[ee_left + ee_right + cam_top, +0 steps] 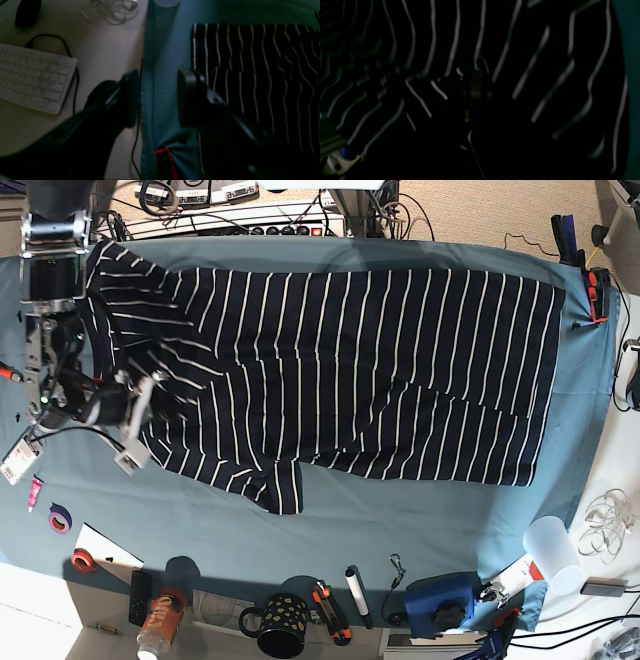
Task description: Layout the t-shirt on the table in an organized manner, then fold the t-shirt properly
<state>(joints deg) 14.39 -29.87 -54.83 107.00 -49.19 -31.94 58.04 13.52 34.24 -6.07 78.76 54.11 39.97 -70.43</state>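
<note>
Black jaw pads of my left gripper (pixel 157 98) fill the near foreground of the left wrist view. They stand well apart with nothing between them, over the table edge and just beside the shirt's hem.

Table (pixel 420 525): teal cloth, wide, with bare margin on every side of the garment.

Shirt (pixel 340 370): spread lengthwise across the far half of the table. One end lies fairly flat. The other end, on the right arm's side, is rumpled, and a lower flap is folded over the body. A sleeve sticks out toward the near edge.

Right gripper (pixel 476 96): closed on shirt fabric. In the right wrist view the stripes converge and pucker at the pinch, which confirms the hold. I cannot tell how many layers it has.

Mug (pixel 275 623), can (pixel 160 620) and tape rolls (pixel 72 558) sit along the near edge.

Risks, in my judgement:
- A pinch through two layers would drag the lower layer and add creases instead of clearing them.
- A one-sided pull could slide the whole shirt, since the left gripper holds nothing down.
- A low sweep toward the near edge could tip the mug or can.
</note>
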